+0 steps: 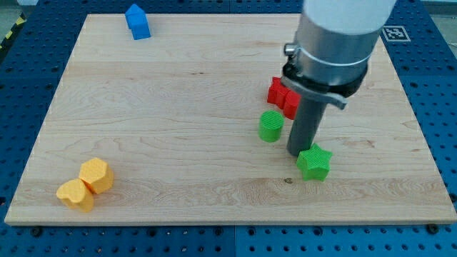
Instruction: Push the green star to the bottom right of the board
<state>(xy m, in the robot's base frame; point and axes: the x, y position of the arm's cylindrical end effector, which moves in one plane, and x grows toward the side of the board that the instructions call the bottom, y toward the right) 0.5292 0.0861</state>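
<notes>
The green star (314,162) is seen lying flat on the wooden board (178,121), in the board's right half and nearer the bottom edge than the top, though well short of the bottom right corner. My tip (298,153) is set on the board just at the star's upper left side, touching it or very nearly so; the exact contact cannot be made out. No pincer is carried by the arm: a straight dark rod is fitted below a grey cylinder (335,43), so nothing is held apart, together or clamped. A green cylinder (270,126) is placed just beside the rod on the view's left, a little higher than the star and apart from it. A red block (283,96), its shape partly hidden by the arm, is found above the green cylinder, toward the right edge's middle. Two yellow blocks (86,185), one a hexagon and the other a heart, are pressed against each other near the bottom left corner. Two blue blocks (138,21), a triangle and a cube, are stood close together near the top edge, left of centre. The board is laid on a blue perforated table (435,107).
</notes>
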